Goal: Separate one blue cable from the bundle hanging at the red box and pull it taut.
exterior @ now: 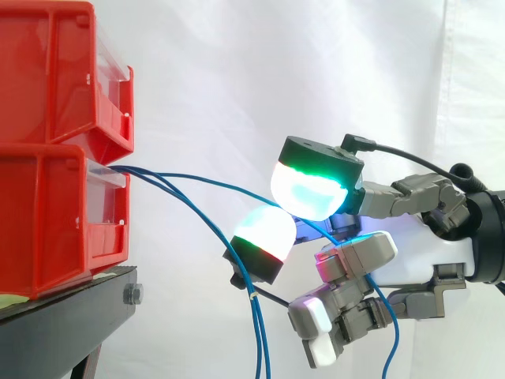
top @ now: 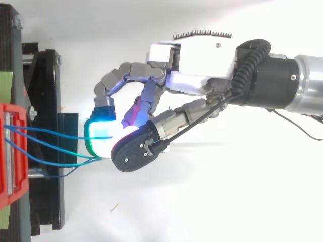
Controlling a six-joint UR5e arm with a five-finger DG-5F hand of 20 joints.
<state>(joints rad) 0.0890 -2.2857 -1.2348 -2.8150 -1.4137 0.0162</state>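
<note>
Curtain [exterior: 237, 79] backs two red bins [exterior: 55, 213], three blue cables [exterior: 258, 332].

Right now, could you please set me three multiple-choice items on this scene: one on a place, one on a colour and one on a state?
1. In the side view, the hand stands: A right of the red bins; B above them; C under them.
2. The cables are: A green; B blue; C yellow.
3. The hand is: A open, clear of all cables; B curled round a bin; C pinching one blue cable between its glowing pads.
Key: 1 A, the bins are at the left and the hand at the right; 2 B, every strand leaving the bins is blue; 3 C, one strand runs in between the pads while the others hang.
</note>
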